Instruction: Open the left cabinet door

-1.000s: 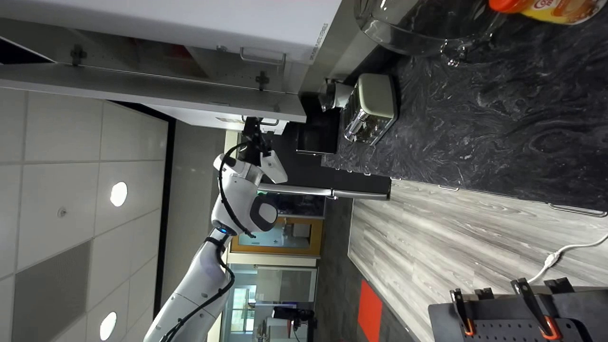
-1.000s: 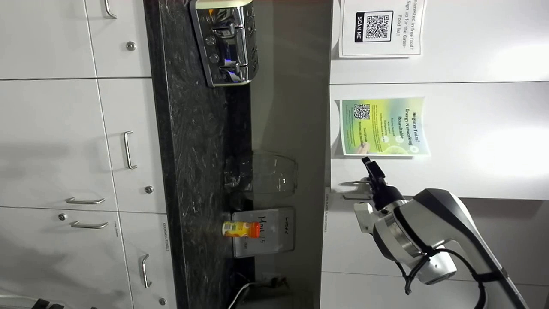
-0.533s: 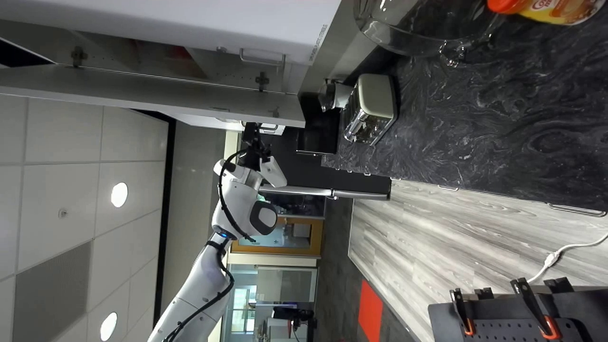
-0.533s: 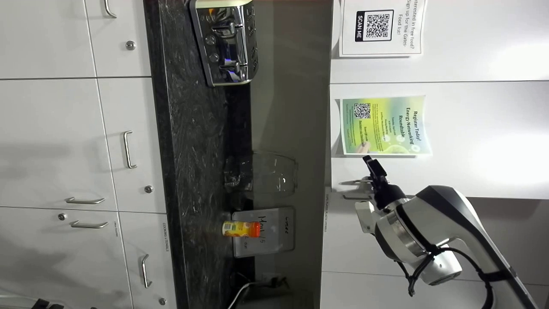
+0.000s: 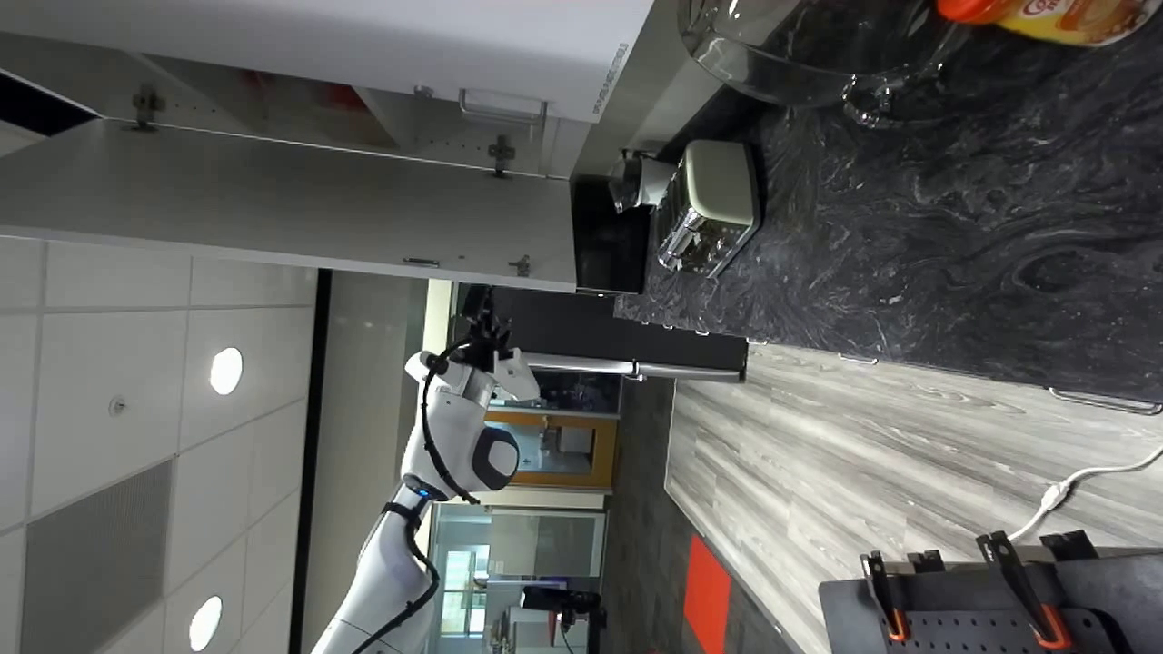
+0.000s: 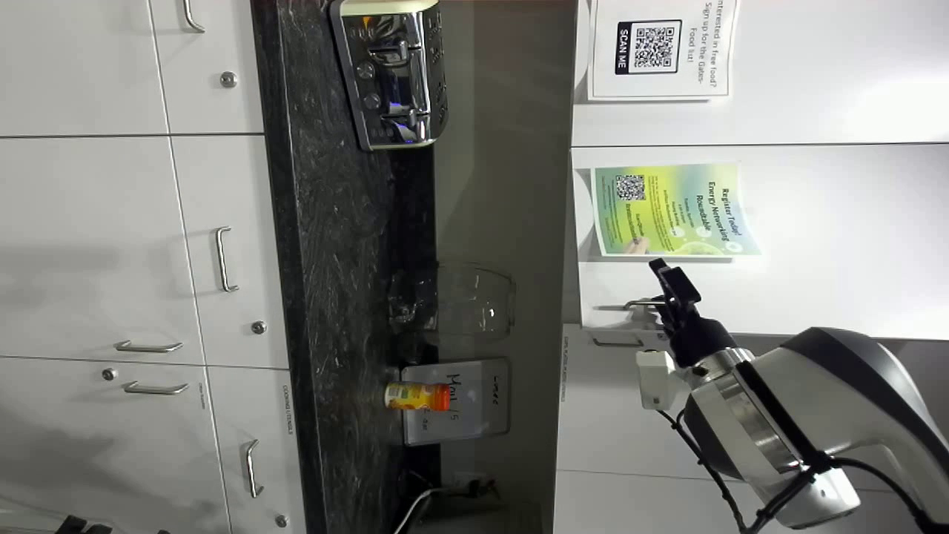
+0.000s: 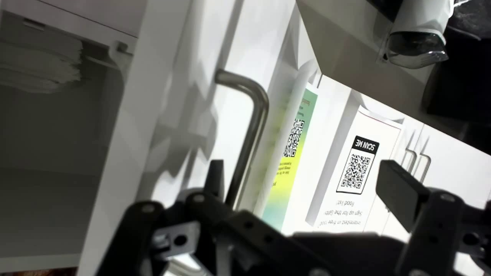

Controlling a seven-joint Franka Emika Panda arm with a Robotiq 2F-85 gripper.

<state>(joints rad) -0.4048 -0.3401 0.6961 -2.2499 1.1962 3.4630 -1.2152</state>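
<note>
The left cabinet door (image 7: 191,122), swung outward, is seen in the wrist view at 10 o'clock from the gripper (image 7: 305,182), whose fingers (image 7: 399,191) are spread wide; its bar handle (image 7: 250,142) is seen just beside one finger (contact cannot be told). At 9 o'clock the cabinet interior (image 7: 50,153) is exposed past the door's edge (image 7: 134,126). In an exterior view, open room is seen at 4 o'clock, above the wood-look floor (image 5: 772,454).
</note>
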